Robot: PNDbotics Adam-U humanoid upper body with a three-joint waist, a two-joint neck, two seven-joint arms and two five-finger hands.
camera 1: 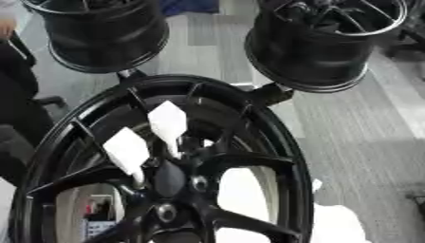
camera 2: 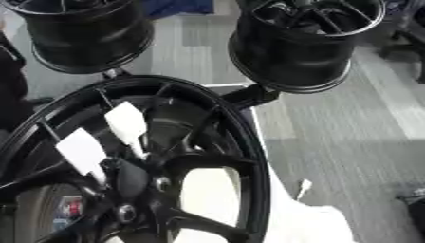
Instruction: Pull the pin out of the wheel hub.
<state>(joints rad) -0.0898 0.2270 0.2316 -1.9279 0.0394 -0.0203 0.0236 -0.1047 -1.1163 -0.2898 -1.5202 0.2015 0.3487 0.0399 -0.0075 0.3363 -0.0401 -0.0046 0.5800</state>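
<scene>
Up front, a large glossy black wheel hub (camera 1: 166,161) fills the near left, its curved spokes meeting at a dark centre ringed with small silvery bolt holes. Two chunky white blocks (camera 1: 126,151) (camera 1: 168,121) on thin stems stand in the hub near the centre, side by side, apparently the pins. Two more black rims (camera 1: 104,33) (camera 1: 319,42) are held up at the far left and far right above a grey streaked floor (camera 1: 357,123). Neither robot hand shows, so their state cannot be told.

I saw the wheel hub (camera 1: 166,190) was glossy black metal, its two blocks (camera 1: 126,151) matt white, the floor (camera 1: 365,137) dull grey.
</scene>
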